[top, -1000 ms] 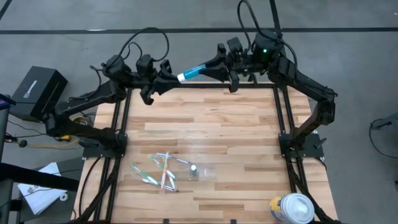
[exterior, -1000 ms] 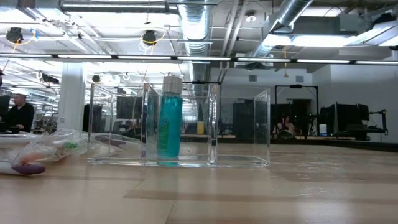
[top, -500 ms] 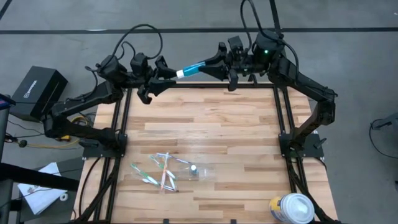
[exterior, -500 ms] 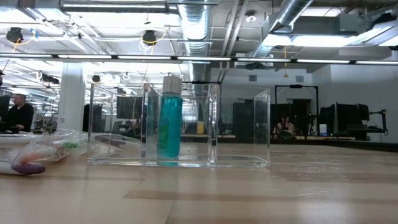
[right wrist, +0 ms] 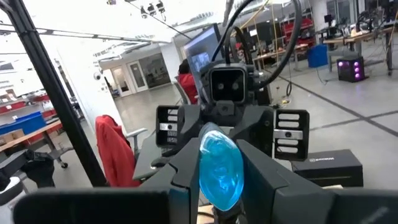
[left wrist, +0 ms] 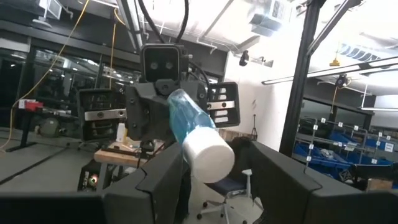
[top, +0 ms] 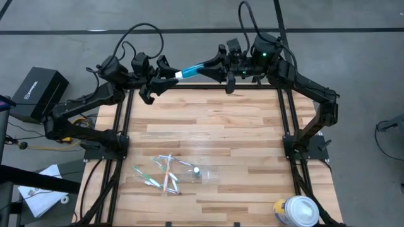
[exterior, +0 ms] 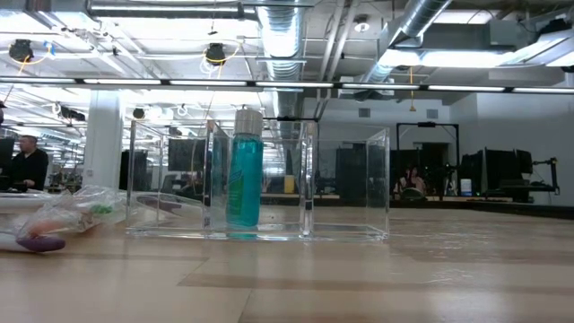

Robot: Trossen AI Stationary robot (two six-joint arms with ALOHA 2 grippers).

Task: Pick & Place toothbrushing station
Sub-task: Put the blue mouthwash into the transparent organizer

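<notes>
An open-plan robotics lab or industrial workshop is surrounding the table (top: 208,135): exposed ceiling ducts (exterior: 287,36) are running overhead, strip lights are glowing, equipment racks (exterior: 516,175) are lining the far wall, and a person (exterior: 27,166) is sitting at a workstation.

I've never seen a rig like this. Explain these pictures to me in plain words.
Two dark robot arms work at a wooden table. One camera looks down from above, one sits at table height, and one rides on each wrist. Over one table edge the right gripper clamps a teal tube by its tail; the left gripper has its fingers open around the white cap. On the table lie loose toothbrushes, a clear holder with a teal bottle upright inside, and a white-lidded canister at a corner.
</notes>
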